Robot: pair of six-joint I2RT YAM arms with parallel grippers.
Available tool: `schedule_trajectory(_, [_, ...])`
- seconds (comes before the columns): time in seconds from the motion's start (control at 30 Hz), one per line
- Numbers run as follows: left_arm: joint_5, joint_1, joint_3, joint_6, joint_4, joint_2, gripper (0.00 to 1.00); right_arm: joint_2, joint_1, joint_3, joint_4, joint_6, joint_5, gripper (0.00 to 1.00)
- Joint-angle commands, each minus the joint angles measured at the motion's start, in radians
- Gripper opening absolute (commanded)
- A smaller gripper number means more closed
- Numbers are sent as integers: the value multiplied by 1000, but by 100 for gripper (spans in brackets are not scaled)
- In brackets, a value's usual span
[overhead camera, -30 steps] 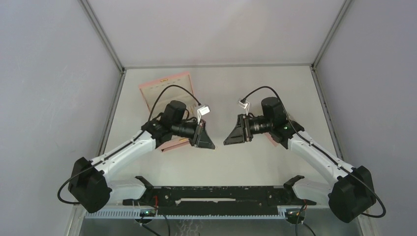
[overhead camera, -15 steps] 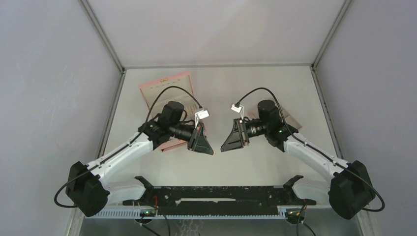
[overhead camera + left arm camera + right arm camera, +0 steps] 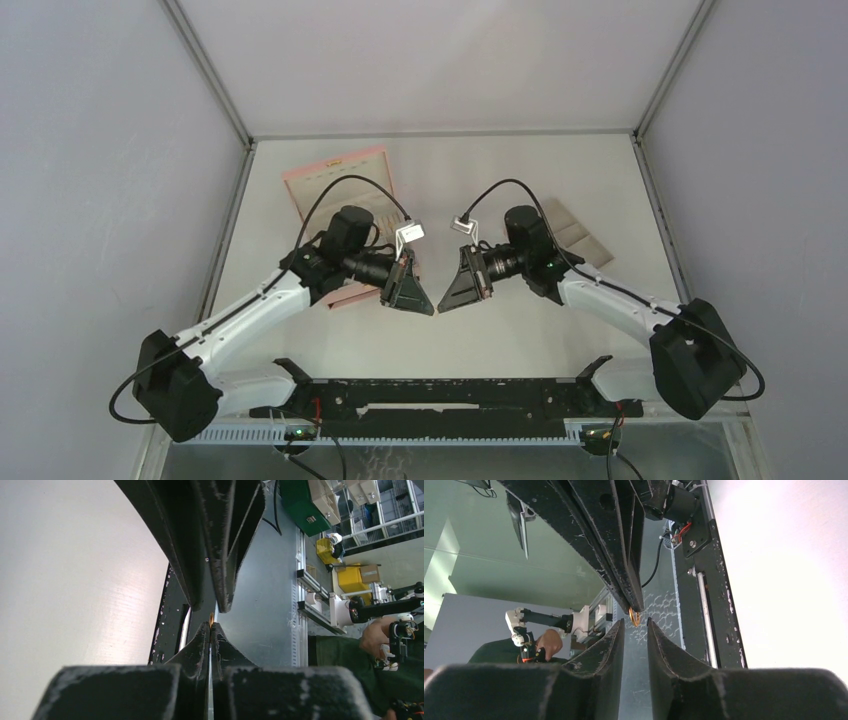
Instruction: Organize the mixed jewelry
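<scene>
A tiny orange-copper ring (image 3: pixel 634 616) is pinched at the tips of my left gripper (image 3: pixel 210 625), which is shut on it; the ring also shows in the left wrist view (image 3: pixel 212 618). My right gripper (image 3: pixel 635 621) is open, and its fingertips stand on either side of the ring without closing on it. In the top view the two grippers meet tip to tip above the table, left gripper (image 3: pixel 430 307) and right gripper (image 3: pixel 444 306). The other rings are not visible.
A pink quilted box (image 3: pixel 335 180) lies open at the back left, partly under the left arm. A beige compartmented tray (image 3: pixel 582 236) lies behind the right arm. The black base rail (image 3: pixel 440 395) runs along the near edge.
My right gripper has moved left until its tips reach the left gripper's tips. The left gripper shifted slightly toward the near side, then held still with the ring.
</scene>
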Motion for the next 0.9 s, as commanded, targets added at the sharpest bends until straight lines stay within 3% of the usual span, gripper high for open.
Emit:
schedule_trajectory(0.0, [33,1,40,17,9,-35,0,12,14,4,84,28,-22,29])
schedule_trajectory(0.3, [29,1,34,20,9,-34,0,19,42,4,90,29,-8,27])
schedule_trajectory(0.4, [31,0,33,20,9,-34,0,20,43,4,92,32,-1,18])
schedule_trajectory(0.5, [31,1,33,20,8,-37,0,22,38,4,93,37,13,0])
schedule_trajectory(0.6, [20,1,31,27,9,-51,0,12,29,4,66,34,58,0])
schedule_trajectory(0.63, [4,1,31,26,9,-61,8,2,24,4,48,28,84,0])
schedule_trajectory(0.7, [-64,0,29,13,6,-96,44,-35,8,3,10,13,133,0])
schedule_trajectory(0.77, [-136,5,25,-3,5,-138,66,-73,-14,-1,-6,10,178,0])
schedule_trajectory(0.8, [-154,15,23,-16,10,-165,89,-88,-27,-9,9,24,186,0])
schedule_trajectory(0.83, [-174,25,17,-39,26,-187,98,-104,-45,-17,29,47,194,0])
schedule_trajectory(0.87, [-189,38,4,-82,47,-210,100,-116,-61,-29,61,76,197,0])
